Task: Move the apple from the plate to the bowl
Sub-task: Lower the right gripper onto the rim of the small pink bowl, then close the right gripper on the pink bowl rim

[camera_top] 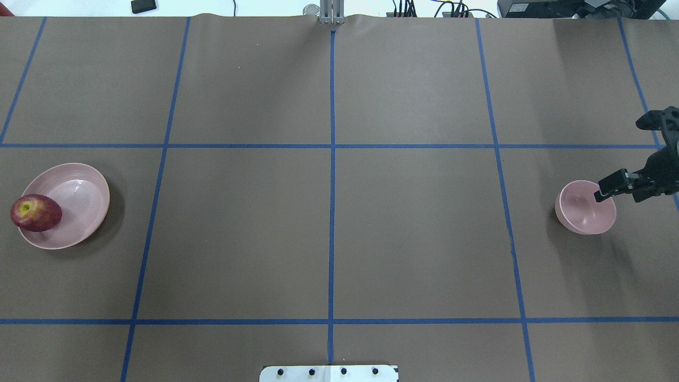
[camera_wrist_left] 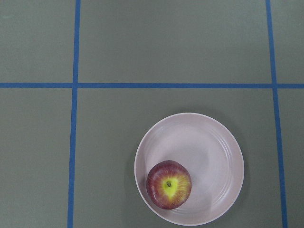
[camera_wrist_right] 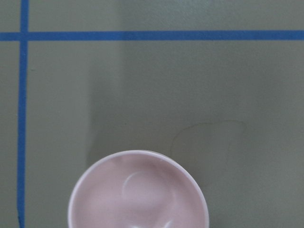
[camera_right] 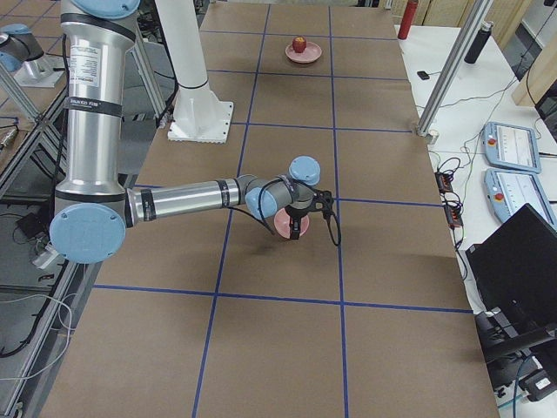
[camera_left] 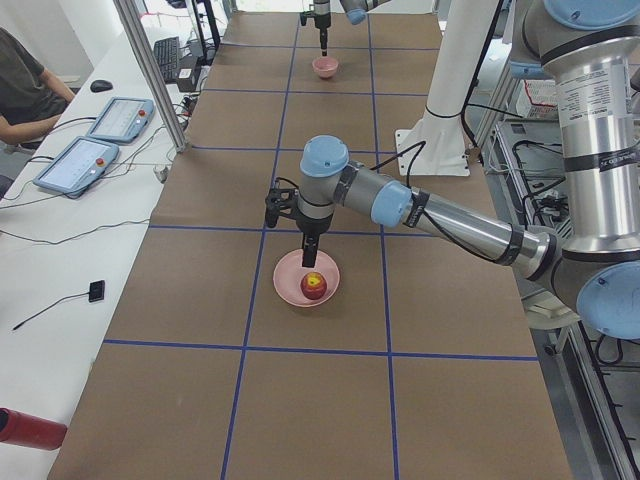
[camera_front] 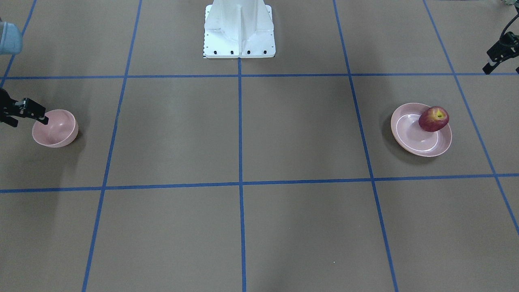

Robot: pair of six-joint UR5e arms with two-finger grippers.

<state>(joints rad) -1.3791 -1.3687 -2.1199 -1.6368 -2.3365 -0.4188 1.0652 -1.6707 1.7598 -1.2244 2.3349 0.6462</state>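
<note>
Resting on the brown bench (camera_top: pixel 329 223), which blue tape lines (camera_top: pixel 331 175) divided into large squares, the task's things sat far apart at opposite ends. Nearest the robot's white base (camera_top: pixel 329 373) in the overhead view there was only bare bench. Farther out, on the robot's left, the plate (camera_top: pixel 79 185) lay flat with the apple (camera_top: pixel 35 213) on it, at the plate's outer edge, its yellow stem hollow turned upward. The left pincer (camera_front: pixel 498 54) hung above the bench close to the plate, touching neither plate nor apple; it was wide open. At the same depth on the robot's right, the bowl (camera_top: pixel 585 207) stood upright with nothing in it. The right pincer (camera_top: pixel 604 190) hovered over the bowl's outer rim, pointing down, holding nothing; its fingers were open. At the bench's far edge, cables (camera_top: pixel 424 9) and a small dark device (camera_top: pixel 144 6) lay beyond the brown covering.
</note>
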